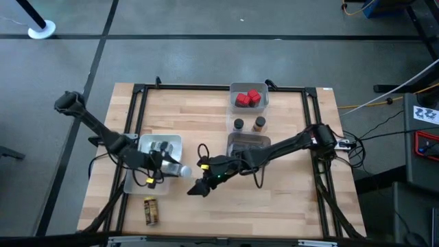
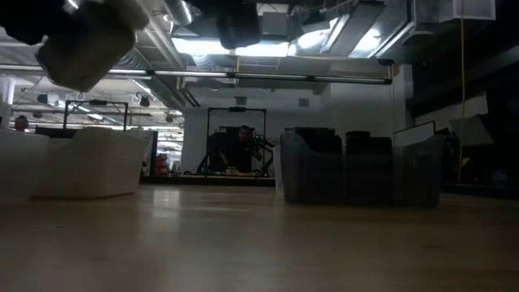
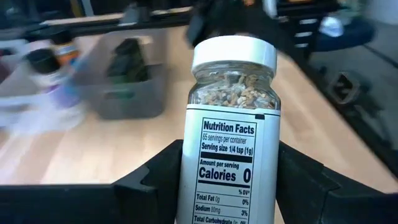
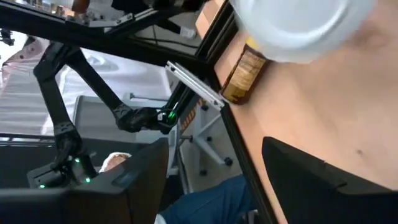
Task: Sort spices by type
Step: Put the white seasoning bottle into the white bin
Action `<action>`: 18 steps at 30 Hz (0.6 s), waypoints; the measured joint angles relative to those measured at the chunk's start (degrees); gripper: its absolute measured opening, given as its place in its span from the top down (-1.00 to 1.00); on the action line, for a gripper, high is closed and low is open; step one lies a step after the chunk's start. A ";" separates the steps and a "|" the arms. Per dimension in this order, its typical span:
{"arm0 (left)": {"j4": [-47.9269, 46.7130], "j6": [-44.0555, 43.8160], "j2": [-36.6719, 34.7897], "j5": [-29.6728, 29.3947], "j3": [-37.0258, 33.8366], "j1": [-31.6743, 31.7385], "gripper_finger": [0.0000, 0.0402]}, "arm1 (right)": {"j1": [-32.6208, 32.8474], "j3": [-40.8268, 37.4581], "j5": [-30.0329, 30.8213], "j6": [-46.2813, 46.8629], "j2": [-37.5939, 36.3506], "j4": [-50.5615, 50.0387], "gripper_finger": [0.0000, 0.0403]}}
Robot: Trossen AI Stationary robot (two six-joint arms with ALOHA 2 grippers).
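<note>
Big picture first: the wooden counter (image 1: 274, 199) carries five clear plastic trays. The far tray (image 1: 264, 90) holds the red boxes (image 1: 248, 99), the middle tray (image 1: 248, 141) holds something dark that I can't make out, and the left-hand tray (image 1: 172, 141) already has silver-grey jars (image 1: 162, 147) in it.

Now the action: the left gripper (image 1: 164, 169) is clamped on a spice jar (image 3: 231, 137), carried on its side just off that left tray's near corner, above the counter. From the wrist you see it plainly: white screw cap, clear wall, coarse mixed seasoning inside, nutrition label facing out. The fingers (image 3: 163, 171) press on the labelled body, one on each side, below the cap. Good spot, I'd say: the paper label gives more bite than bare wall, and the cap could turn if squeezed. Looks light, rigid and smooth-sided, so a tilted hold may let it slide. Glass or plastic? Can't tell, so it should be set down gently.

The right gripper (image 1: 200, 187) hangs just beside it with fingers apart and nothing between them, white cap at the top edge of its camera's view.

Smaller bits: a yellow-labelled jar (image 1: 151, 210) lies on its side near the front-left edge, and two small round jars, dark (image 1: 238, 124) and orange-brown (image 1: 259, 123), stand between the far and middle trays.
</note>
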 joint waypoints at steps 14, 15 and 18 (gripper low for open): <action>-29.32 -17.49 -14.21 -10.38 0.02 0.02 0.07 | 2.94 -0.04 3.28 -4.83 -2.85 -4.40 -0.29; -30.56 -18.95 -14.57 -10.97 0.02 0.02 0.07 | 3.34 -0.02 3.68 -5.31 -2.93 -4.46 -0.29; -34.48 -23.38 -15.22 -11.28 0.01 0.00 0.07 | 4.08 -0.04 5.30 -6.05 -3.20 -5.31 -0.29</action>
